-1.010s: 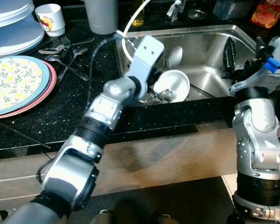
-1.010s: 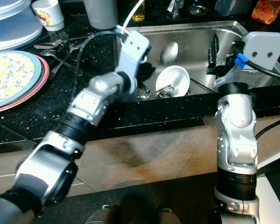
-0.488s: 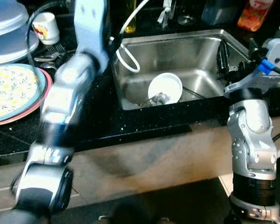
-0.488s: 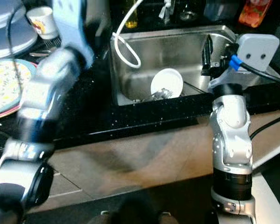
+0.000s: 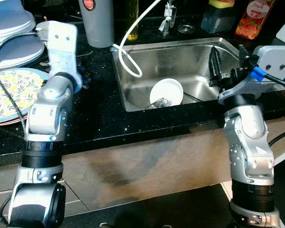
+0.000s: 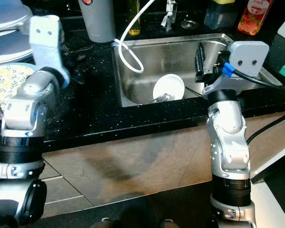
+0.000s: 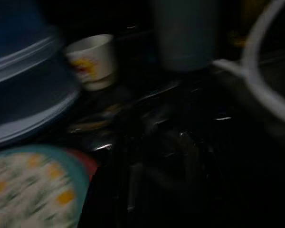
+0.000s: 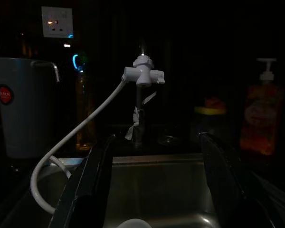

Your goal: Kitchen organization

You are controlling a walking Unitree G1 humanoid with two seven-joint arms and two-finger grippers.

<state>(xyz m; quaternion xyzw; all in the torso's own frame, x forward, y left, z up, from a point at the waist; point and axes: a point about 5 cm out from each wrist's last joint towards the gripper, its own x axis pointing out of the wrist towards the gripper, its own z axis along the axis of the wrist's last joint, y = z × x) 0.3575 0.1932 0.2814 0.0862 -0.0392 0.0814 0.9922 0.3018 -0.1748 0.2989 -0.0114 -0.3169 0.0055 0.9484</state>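
We see the right pincer (image 5: 214, 66) at the sink's (image 5: 199, 45) right rim, fingers spread wide (nothing between them). White bowl (image 5: 166, 92) with cutlery (image 5: 157, 102) sits inside the sink. Left pincer (image 7: 180, 156) over the black tabletop (image 5: 99, 114) near the spoons (image 7: 114, 116), cup (image 7: 92, 61) and floral plate (image 5: 12, 92); its spread we cannot tell.

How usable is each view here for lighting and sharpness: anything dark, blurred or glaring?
Eye views: evenly lit and sharp, soft sheen on the steel sink, white bowl crisp. Left wrist view: dim and motion-blurred; the small cup and patterned plate are smeared. Right wrist view: very dark, though the white hose and the open fingers of the right pincer stay sharp.
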